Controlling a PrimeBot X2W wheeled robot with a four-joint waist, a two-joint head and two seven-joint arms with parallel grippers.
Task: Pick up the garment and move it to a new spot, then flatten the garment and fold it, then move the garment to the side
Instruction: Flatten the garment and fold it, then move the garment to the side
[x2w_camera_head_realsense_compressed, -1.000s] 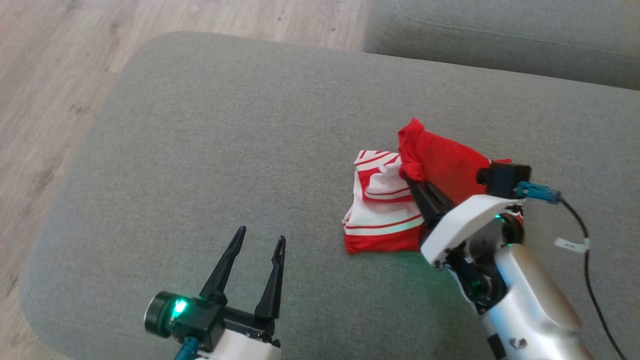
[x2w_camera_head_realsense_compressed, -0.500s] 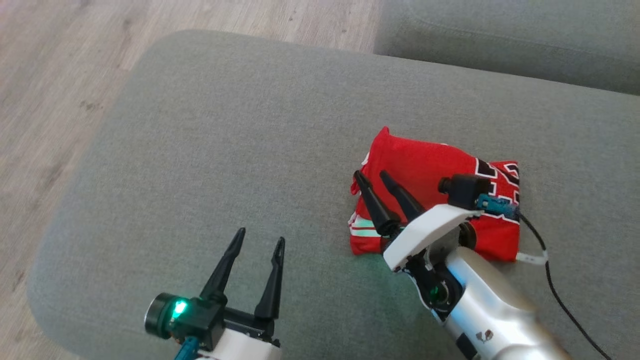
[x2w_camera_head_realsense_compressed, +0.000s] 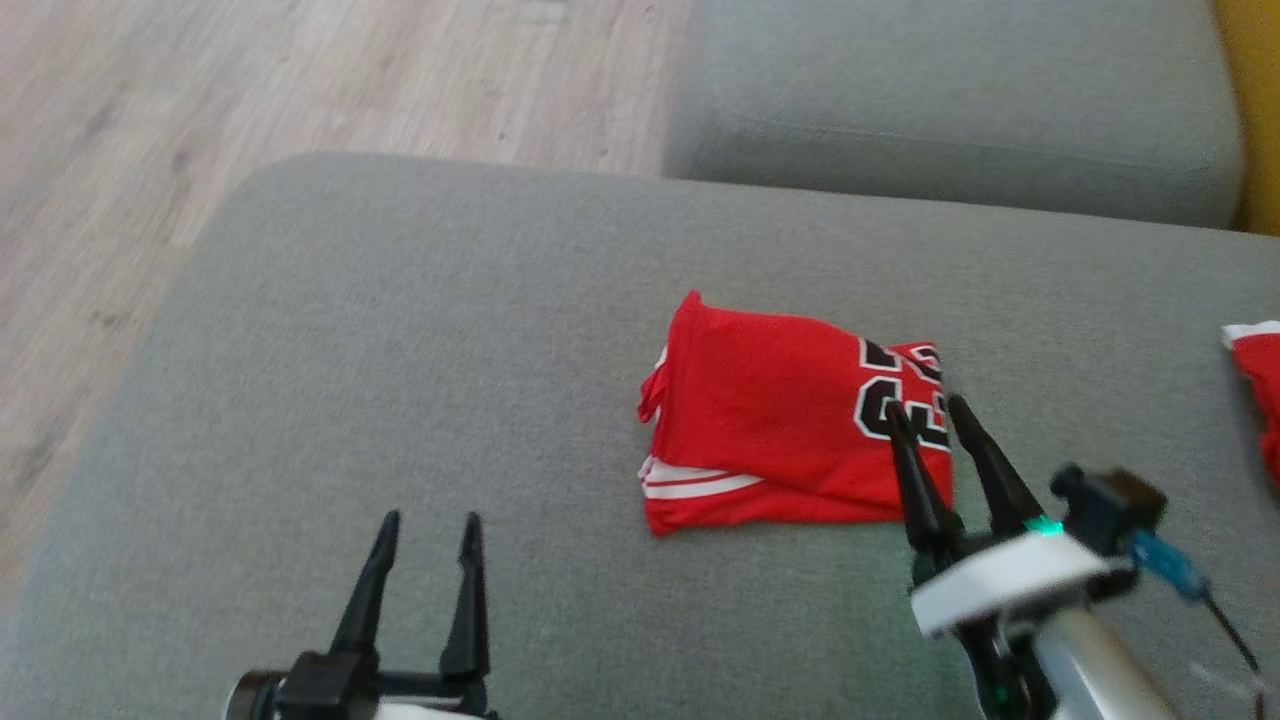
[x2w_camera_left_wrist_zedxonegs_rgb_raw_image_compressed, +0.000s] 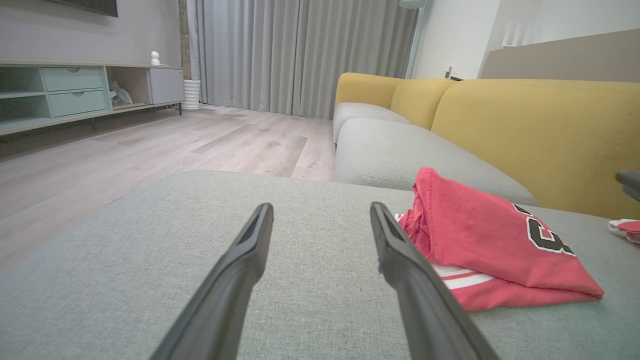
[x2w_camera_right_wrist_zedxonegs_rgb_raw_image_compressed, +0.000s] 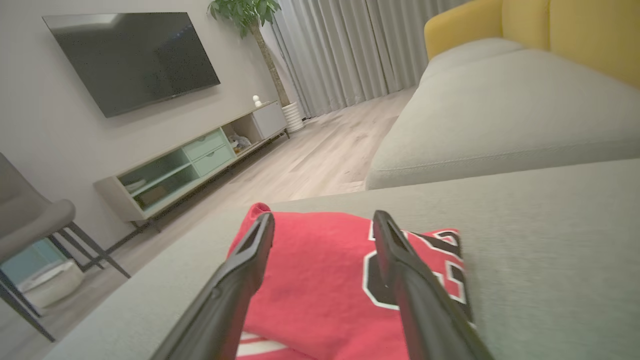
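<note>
Dark right end effector (x2w_camera_head_realsense_compressed: 924, 404), jaws apart

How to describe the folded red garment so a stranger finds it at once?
On the large grey cushion, look right of its middle, by the right gripper. The folded red jersey lies flat; unlike the red cloth at the far right edge, it shows black numerals.

Red garment (x2w_camera_head_realsense_compressed: 770, 410) — black numerals, white stripes
</note>
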